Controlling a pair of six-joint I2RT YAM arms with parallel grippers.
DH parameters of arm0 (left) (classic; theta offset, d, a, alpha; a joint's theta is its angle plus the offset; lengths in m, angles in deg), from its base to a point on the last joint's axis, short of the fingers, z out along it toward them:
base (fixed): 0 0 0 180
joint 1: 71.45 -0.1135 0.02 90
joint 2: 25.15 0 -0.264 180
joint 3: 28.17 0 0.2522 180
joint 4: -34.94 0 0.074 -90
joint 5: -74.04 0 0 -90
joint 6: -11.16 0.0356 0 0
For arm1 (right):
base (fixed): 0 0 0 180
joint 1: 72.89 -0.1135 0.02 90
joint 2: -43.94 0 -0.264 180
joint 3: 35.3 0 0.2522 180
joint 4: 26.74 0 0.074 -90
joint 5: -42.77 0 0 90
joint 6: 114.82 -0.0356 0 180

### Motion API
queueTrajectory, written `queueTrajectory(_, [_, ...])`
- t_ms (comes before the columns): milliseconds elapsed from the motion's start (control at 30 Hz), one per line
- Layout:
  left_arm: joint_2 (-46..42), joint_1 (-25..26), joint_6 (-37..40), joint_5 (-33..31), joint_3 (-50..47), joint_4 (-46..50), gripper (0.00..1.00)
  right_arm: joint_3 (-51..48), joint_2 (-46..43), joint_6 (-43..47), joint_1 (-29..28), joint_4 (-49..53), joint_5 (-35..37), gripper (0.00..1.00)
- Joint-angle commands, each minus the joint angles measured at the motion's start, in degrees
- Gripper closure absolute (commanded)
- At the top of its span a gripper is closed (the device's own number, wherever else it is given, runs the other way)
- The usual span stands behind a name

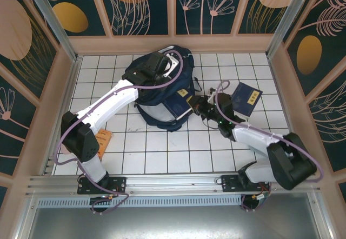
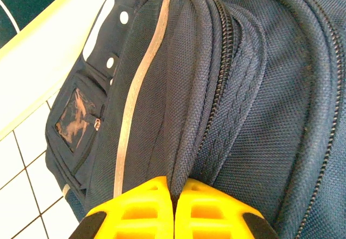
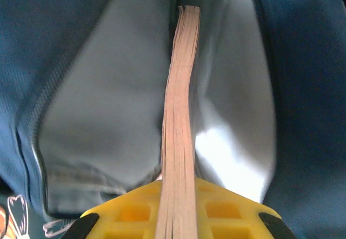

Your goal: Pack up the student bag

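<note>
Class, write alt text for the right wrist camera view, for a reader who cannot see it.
The right tool, with yellow plastic fingers, is shut on a thin book seen edge-on, its tan page edges pointing into the open large navy-blue fabric backpack. Its pale grey lining lies on both sides of the book.

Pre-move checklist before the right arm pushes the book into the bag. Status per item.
1. Flap grip: left end effector shut on a bag fold: ok.
2. Book grip: right end effector shut on book, held edge-on: ok.
3. Aim: book points into the grey lining: ok.
4. Opening: lining shows on both sides of the book: ok.
5. Room deeper inside: cannot tell.
6. All packed: second book lies on the table: not ok.
</note>
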Motion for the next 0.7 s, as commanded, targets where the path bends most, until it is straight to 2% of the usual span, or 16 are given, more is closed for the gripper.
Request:
queueTrajectory(0, [-3.75,0.11,-2.7,0.78,3.05,-8.39,1.0,7.18,6.29,-0.16,-0.26,-11.86,4.13,0.89])
queueTrajectory(100, [-3.97,0.19,-3.48,0.93,3.05,-8.97,1.0,11.38,11.6,-1.05,-1.46,-12.07,5.0,0.89])
queueTrajectory(300, [-3.79,0.18,-5.25,0.8,4.33,-8.93,1.0,20.13,22.07,-0.75,-4.04,-11.85,14.7,0.88])
queueTrajectory(400, [-2.77,0.13,-7.93,0.54,7.24,-5.83,1.0,25.69,28.01,-1.26,-5.75,-11.15,18.49,0.89])
queueTrajectory(500, [-2.56,0.17,-9.73,0.33,7.8,-4.98,1.0,28.39,33.58,-3.21,-7.16,-14.21,24.05,0.88])
queueTrajectory(600, [-2.19,0.18,-10.5,0.94,8.19,-4.68,1.0,30.65,38.17,-5.68,-7.56,-18.2,27.76,0.86])
queueTrajectory(667, [-1.91,0.15,-10.61,0.88,8.85,-4.24,1.0,33.07,40.37,-6.0,-7.48,-18.02,27.84,0.78])
